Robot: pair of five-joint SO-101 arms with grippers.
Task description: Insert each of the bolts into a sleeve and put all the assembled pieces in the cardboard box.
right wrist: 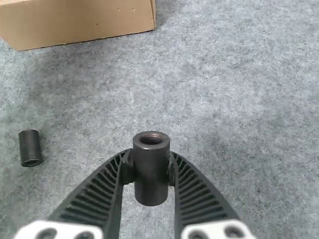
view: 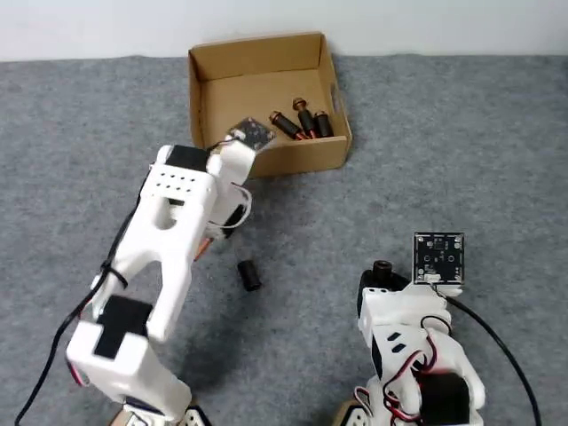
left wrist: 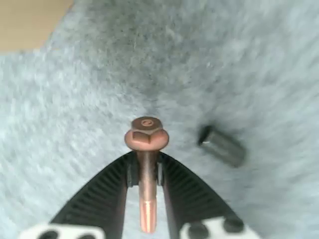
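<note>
Left pincer clamped on bolt at mid-shank, right pincer clamped round sleeve barrel; both parts look rigid, smooth and slip-prone, so mid-body grips seem apt.

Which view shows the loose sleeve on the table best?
The right wrist view: the loose sleeve lies unblocked, hollow end visible. The high view shows it from above; the left wrist view, beside the held bolt.
</note>
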